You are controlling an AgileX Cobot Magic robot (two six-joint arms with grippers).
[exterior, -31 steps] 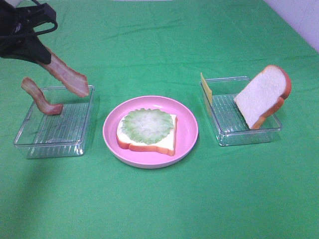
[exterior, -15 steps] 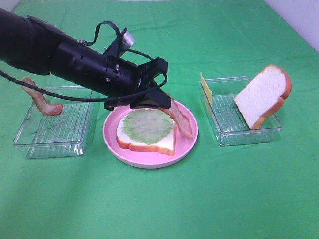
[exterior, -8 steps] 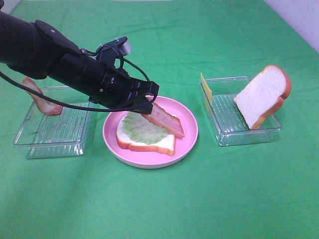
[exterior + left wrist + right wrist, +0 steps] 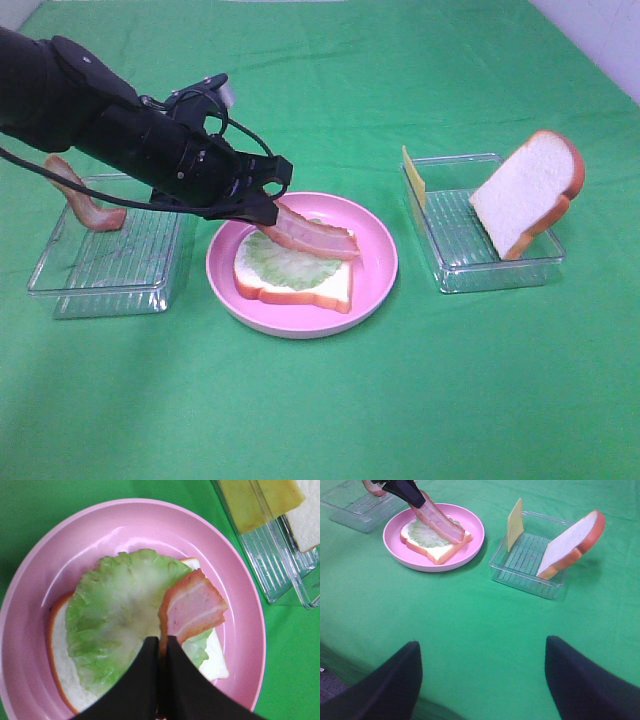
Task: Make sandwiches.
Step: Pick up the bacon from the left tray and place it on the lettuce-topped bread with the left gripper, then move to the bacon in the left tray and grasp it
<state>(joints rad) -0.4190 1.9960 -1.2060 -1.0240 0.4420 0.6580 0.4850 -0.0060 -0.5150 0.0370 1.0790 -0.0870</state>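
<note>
The left hand (image 4: 266,210) is clenched on one end of a reddish-brown bacon strip (image 4: 315,238). About two seconds ago it held that strip up over the left clear plastic tray (image 4: 60,285); a second ago the strip hung steeply at the far side of the round pink plate (image 4: 382,272); now the arm has drawn back and dropped, and the strip lies low and nearly flat across the pale green lettuce leaf (image 4: 272,258). That leaf sits on a white bread slice with an orange-brown crust (image 4: 300,292) in the middle of the plate. In the left wrist view the strip's free end reaches over the leaf's edge towards a corner of the bread; whether it already rests there I cannot tell.

So the bacon layer looks all but placed; what remains for this step is probably only letting go and lifting clear.

Still unused are a second bacon strip (image 4: 85,205) propped in the left tray, and a yellow cheese square (image 4: 413,178) and a second white bread slice (image 4: 528,190) leaning in the right clear plastic tray (image 4: 470,268).

The right hand (image 4: 483,645) hangs released, fingers spread with nothing between them, over the green-clothed bench (image 4: 320,410), well apart from the plate.
</note>
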